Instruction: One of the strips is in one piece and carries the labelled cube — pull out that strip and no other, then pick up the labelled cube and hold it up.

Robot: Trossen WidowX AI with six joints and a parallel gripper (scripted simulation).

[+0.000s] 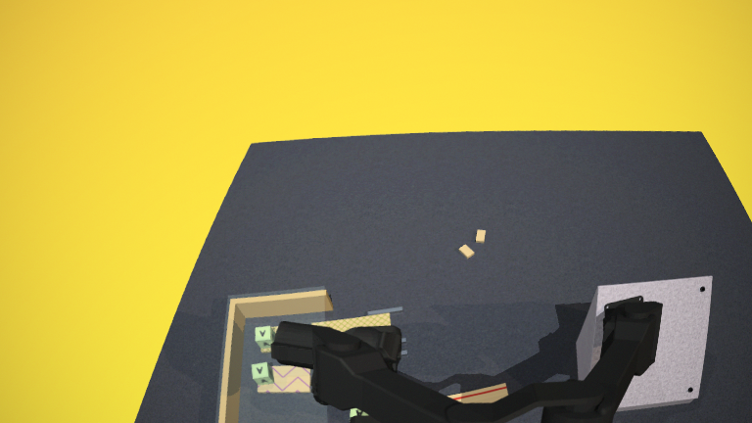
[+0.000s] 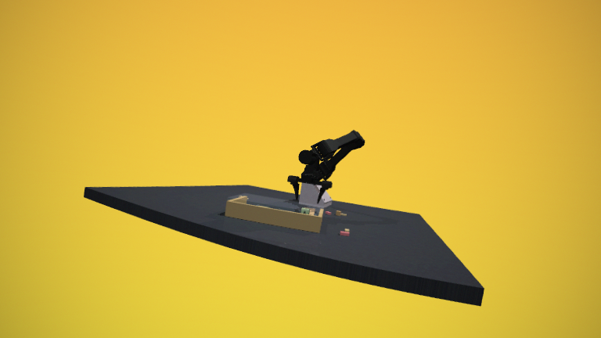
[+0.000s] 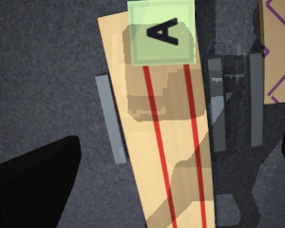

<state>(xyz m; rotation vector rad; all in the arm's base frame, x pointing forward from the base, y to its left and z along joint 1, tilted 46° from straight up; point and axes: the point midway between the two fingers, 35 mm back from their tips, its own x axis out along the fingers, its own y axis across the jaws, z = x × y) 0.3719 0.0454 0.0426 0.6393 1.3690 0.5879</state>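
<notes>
The end effector [image 3: 175, 152] hung released and empty above the red-lined strip [image 3: 175, 171], where the cube [image 3: 161, 32] marked "A" sat at the far end. Small, rigid and probably light, it invited a grip across opposite flat sides.

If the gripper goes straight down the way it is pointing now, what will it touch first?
Most likely the red-striped strip, just short of the green cube marked A on its far end. The open, empty gripper straddles the strip; how high it hangs above the strip is unclear.
</notes>
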